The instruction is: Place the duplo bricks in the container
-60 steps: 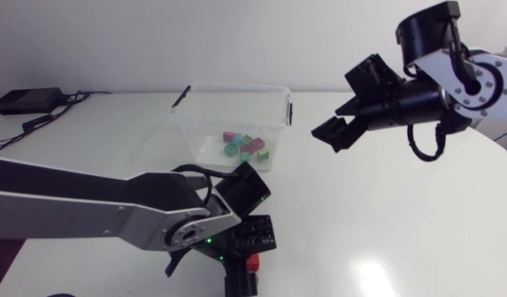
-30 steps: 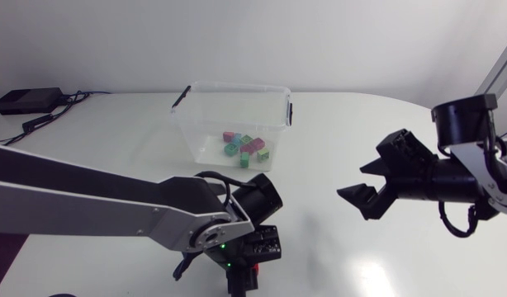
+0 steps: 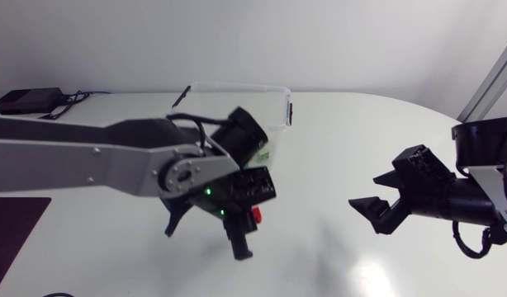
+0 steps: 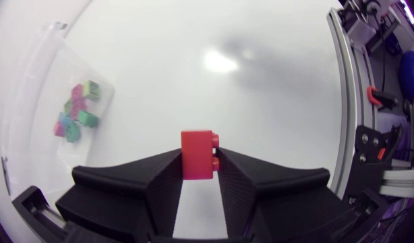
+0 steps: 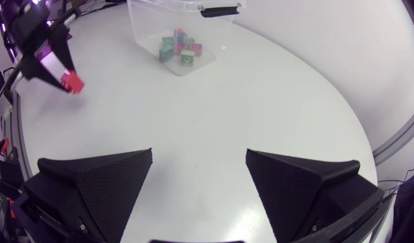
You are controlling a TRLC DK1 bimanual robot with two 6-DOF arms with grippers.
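Observation:
My left gripper [image 3: 248, 224] is shut on a red duplo brick [image 3: 255, 216] and holds it above the table, in front of the clear plastic container [image 3: 237, 86]. The left wrist view has the red brick [image 4: 197, 155] pinched between both fingers, studs sideways. Several pink and green bricks [image 4: 75, 111] lie inside the container [image 4: 32, 101]; the arm hides them in the head view. My right gripper [image 3: 376, 211] hangs open and empty over the table's right side. From the right wrist, its fingers [image 5: 200, 169] stand wide apart, with the container [image 5: 187, 8], its bricks [image 5: 178, 48] and the red brick [image 5: 72, 82] far ahead.
The container has black clips on its rim [image 3: 288, 111]. A black box with cables [image 3: 26, 101] sits at the table's back left corner. White tabletop [image 3: 336, 148] spreads between the two arms.
My left gripper closed on the red brick near the front edge and lifted it toward the container. My right arm swung from beside the container down to the right side.

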